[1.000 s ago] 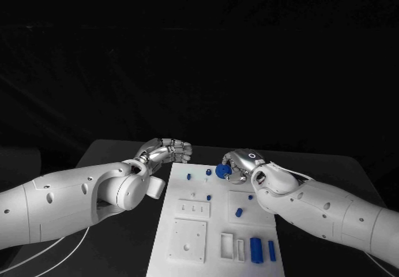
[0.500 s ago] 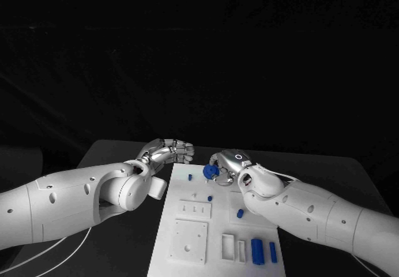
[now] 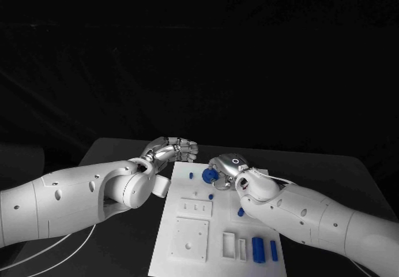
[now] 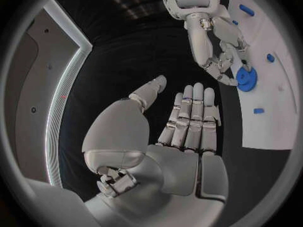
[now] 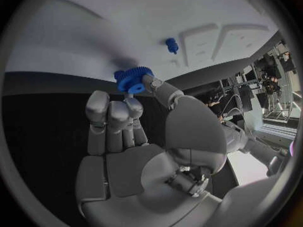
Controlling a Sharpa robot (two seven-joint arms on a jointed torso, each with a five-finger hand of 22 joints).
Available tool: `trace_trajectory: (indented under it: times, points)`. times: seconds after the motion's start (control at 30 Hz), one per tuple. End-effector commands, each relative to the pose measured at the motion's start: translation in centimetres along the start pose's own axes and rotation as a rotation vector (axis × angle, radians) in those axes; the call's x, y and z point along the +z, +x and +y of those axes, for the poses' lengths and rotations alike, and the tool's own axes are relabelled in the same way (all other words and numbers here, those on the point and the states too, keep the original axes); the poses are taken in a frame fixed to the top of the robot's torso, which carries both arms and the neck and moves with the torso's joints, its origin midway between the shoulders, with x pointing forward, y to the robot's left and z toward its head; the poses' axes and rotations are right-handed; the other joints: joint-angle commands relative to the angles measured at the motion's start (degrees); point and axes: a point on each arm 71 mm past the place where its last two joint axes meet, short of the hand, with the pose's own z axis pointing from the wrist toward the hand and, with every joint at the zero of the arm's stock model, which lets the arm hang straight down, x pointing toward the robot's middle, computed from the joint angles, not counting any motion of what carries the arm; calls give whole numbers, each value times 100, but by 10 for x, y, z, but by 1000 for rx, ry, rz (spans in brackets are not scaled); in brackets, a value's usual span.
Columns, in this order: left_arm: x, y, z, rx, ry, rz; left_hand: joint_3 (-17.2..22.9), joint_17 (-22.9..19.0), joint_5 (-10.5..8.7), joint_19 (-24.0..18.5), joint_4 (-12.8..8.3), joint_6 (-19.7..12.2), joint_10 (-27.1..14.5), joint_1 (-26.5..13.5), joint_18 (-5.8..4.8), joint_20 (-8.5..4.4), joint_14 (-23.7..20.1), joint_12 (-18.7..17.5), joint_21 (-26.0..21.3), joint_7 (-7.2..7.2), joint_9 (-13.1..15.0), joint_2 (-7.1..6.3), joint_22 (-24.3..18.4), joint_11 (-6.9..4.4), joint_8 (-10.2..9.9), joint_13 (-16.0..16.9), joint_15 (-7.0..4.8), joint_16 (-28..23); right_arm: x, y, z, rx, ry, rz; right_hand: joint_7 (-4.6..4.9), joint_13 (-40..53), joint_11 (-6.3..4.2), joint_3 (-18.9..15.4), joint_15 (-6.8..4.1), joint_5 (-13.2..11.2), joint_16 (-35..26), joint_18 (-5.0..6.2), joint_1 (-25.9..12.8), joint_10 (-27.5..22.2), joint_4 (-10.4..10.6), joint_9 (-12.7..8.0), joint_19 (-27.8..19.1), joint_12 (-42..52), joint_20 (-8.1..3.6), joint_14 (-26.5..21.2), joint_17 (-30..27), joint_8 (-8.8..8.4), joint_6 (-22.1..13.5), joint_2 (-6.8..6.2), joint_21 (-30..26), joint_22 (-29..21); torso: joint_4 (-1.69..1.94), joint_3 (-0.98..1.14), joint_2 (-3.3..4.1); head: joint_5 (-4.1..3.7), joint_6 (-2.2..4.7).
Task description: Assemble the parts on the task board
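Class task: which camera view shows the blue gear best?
The right wrist view: the blue gear shows its teeth, pinched by the right hand. The left wrist view shows it smaller; in the head view fingers partly cover it.

Blue toothed gear, white task board, black table, silver fingers

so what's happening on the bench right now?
The right hand pinches a blue gear and holds it on the far end of the white task board. The left hand holds nothing and sits off the board's far left corner; the left wrist view shows its fingers straight and together. Other blue parts are on the board: two bars near the front and a small peg beside the gear.
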Motion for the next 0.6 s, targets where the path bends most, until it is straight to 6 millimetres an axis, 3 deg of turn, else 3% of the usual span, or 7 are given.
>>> trace_trajectory:
  times: [0.03,0.6]
  points:
    - [1,2,-3,2,18,7,4,9,-35,-10,-29,11,-26,-55,86,-27,23,-29,21,21,-1,-10,115,9,-37,-7,16,7,0,2,4,-12,-15,4,91,-7,1,-3,-25,-33,-37,399,-13,4,27,6,15,6,-72,24,7,1,122,-50,23,89,-9,7,-2,26,-3]
    - [3,4,-5,2,21,12,6,12,-36,-11,-28,8,-25,-59,86,-26,23,-33,23,22,-2,-12,115,10,-41,-7,16,6,2,9,7,-18,-17,25,95,-13,4,-2,-23,-36,-44,399,-14,2,38,2,13,4,-71,24,7,-8,108,-53,22,88,-19,20,-3,53,-17]
